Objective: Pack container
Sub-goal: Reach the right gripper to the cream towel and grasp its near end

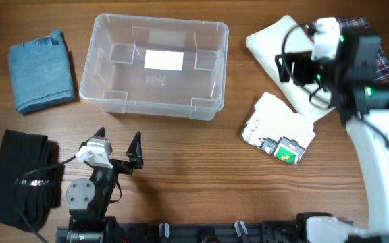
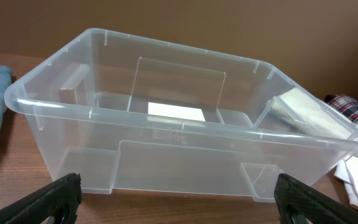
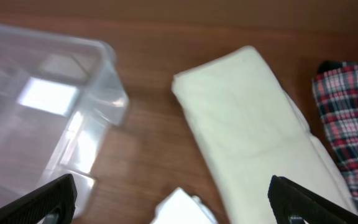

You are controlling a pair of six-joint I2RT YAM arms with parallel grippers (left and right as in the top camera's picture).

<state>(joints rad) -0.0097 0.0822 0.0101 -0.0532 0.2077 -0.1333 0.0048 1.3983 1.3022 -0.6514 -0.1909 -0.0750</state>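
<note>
The container (image 1: pixel 208 74) stands open side up on the bench (image 1: pixel 194 169), in the upper left-middle part of the overhead view. The white label on its base shows plainly.

To its left lies a folded blue cloth (image 1: pixel 40 71), near but not touching. A folded black cloth (image 1: pixel 22 179) lies at the lower left, just beside the left arm. To the right of the container a folded cream cloth (image 1: pixel 269 44) lies slanted, with a plaid cloth (image 3: pixel 347 124) close beside it. In front of the cream cloth is a folded white cloth (image 1: pixel 280 128) with green and black print.

Only bare bench lies between the left hand (image 1: pixel 118 140) and the container's long near wall. This hand sits low and faces that wall, its fingers spread wide and holding nothing.

The right arm reaches up from the lower right corner. The right hand (image 3: pixel 176 208) hovers over the cream cloth, fingers also wide apart and holding nothing.
</note>
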